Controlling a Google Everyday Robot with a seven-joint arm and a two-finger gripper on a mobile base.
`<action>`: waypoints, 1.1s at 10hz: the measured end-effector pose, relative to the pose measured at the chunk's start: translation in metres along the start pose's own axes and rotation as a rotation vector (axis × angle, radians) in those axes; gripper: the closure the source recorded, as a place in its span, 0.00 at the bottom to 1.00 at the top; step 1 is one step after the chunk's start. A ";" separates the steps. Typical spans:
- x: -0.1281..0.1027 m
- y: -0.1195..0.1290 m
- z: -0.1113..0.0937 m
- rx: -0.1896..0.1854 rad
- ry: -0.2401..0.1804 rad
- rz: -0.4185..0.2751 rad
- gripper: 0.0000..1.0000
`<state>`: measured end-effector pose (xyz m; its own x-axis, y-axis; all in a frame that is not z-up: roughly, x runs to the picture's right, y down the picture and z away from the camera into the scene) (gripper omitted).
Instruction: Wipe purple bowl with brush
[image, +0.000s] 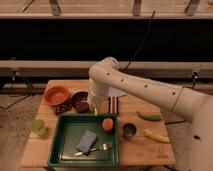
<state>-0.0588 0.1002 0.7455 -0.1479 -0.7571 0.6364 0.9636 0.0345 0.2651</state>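
Pincer (94, 109) is hanging clenched just right of the purple bowl (80, 100), right over the back edge of the green tray (54, 146); can't tell whether the brush is in it. Purple bowl is sitting upright on the counter (145, 150), just beside the orange bowl (56, 95). Sponge (86, 141), fork (98, 148) and orange ball (107, 124) are lying in the tray.
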 end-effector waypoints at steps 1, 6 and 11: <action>0.003 -0.010 -0.002 0.005 0.011 -0.014 1.00; 0.012 -0.029 -0.026 0.038 0.086 -0.018 1.00; 0.003 -0.072 -0.016 0.087 0.066 -0.080 1.00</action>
<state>-0.1253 0.0852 0.7167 -0.2055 -0.8011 0.5621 0.9260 0.0267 0.3767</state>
